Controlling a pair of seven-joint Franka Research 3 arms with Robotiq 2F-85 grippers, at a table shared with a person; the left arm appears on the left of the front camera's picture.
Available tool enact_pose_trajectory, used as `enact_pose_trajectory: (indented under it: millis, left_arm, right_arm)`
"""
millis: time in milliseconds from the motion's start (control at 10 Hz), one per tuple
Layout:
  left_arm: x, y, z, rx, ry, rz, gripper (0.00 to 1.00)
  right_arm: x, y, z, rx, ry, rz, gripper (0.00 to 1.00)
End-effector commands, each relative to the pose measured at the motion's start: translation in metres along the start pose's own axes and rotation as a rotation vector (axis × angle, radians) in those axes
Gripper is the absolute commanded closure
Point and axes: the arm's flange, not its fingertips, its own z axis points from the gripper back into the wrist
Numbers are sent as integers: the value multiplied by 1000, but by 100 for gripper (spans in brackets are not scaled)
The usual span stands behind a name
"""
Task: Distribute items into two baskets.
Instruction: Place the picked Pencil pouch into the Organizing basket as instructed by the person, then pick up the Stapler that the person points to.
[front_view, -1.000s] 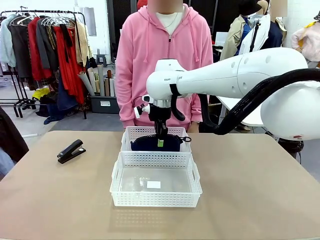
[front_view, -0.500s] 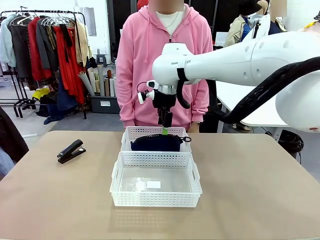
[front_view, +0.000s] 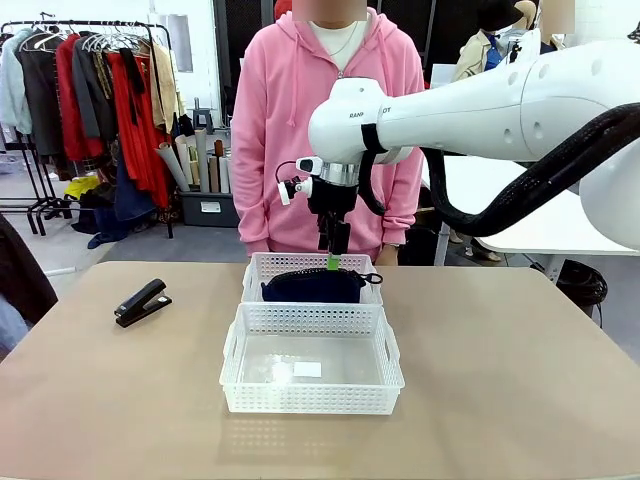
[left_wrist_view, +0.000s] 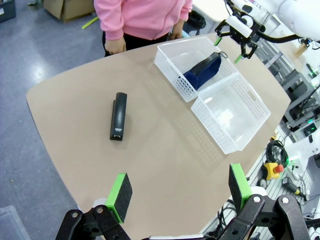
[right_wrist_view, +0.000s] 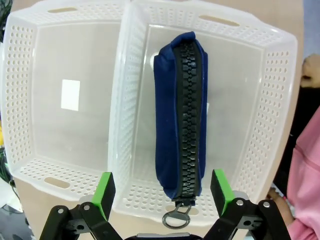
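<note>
The table (front_view: 520, 380) bears the big basket (front_view: 312, 400), empty, with the small basket (front_view: 268, 268) touching its far side. The pouch (front_view: 310, 287) lies in the small basket, zip up. The right gripper (front_view: 333, 262) hangs just above it, spread wide, holding nothing. The left gripper (left_wrist_view: 178, 186), high over the table, is likewise wide and empty. The stapler (front_view: 141, 303) lies well left of the baskets

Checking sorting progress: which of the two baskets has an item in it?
The far basket, the smaller one next to the person: the navy pouch lies in it. The near basket holds no item.
</note>
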Motion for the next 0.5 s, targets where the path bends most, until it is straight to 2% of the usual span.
enact_pose_trajectory:
  millis: [0, 400]
  left_arm:
    - [1, 0, 0, -10, -22, -10, 0]
    - [1, 0, 0, -10, -22, -10, 0]
  right_arm:
    - [1, -6, 2, -14, 4, -9, 0]
    - [1, -6, 2, -14, 4, -9, 0]
